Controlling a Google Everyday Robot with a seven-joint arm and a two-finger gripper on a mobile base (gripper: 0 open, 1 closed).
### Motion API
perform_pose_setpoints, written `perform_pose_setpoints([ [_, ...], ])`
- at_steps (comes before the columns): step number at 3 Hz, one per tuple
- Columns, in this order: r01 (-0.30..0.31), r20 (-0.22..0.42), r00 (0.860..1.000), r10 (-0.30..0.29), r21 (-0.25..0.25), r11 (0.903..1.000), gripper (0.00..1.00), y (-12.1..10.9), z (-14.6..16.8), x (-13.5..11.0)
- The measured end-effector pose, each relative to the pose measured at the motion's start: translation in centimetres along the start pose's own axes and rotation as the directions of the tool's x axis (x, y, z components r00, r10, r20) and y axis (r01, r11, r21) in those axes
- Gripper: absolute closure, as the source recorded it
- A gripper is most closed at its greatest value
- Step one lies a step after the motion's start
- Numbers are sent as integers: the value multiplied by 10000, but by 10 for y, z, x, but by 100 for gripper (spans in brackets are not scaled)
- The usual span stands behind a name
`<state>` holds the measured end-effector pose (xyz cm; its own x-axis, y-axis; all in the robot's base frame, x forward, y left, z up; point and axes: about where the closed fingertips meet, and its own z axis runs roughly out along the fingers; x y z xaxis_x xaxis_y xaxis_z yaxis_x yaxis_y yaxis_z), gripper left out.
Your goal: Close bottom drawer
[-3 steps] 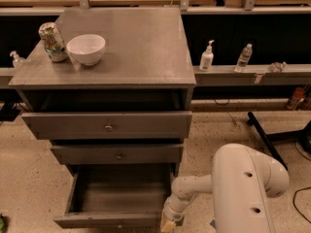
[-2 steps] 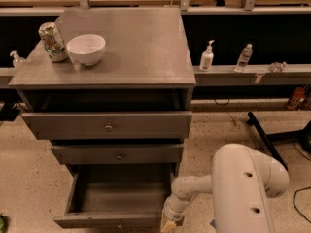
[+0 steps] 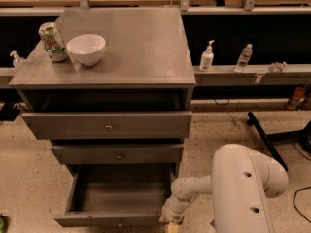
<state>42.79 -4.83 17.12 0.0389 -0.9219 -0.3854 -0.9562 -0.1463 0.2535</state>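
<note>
The grey cabinet (image 3: pixel 126 67) has three drawers. The bottom drawer (image 3: pixel 119 195) is pulled far out; its empty inside shows and its flat front panel (image 3: pixel 107 219) lies near the lower edge of the view. The middle drawer front (image 3: pixel 116 154) and top drawer front (image 3: pixel 108 125) with brass knobs stand a little way out. My gripper (image 3: pixel 171 221) is at the end of the white arm (image 3: pixel 243 193), right at the bottom drawer's front right corner, partly cut off by the frame edge.
A white bowl (image 3: pixel 86 49) and a crumpled can (image 3: pixel 52 41) stand on the cabinet top. Bottles (image 3: pixel 207 56) stand on the ledge behind at right. A black stand leg (image 3: pixel 265 140) lies on the speckled floor to the right.
</note>
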Motion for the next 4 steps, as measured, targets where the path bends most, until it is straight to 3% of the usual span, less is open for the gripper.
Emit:
perform_pose_setpoints([
  [2,9,-1,10000,-9,2,10000,0,5,0,-1],
  [4,10,-2,10000,-10,0,10000,40,6,-2,-2],
])
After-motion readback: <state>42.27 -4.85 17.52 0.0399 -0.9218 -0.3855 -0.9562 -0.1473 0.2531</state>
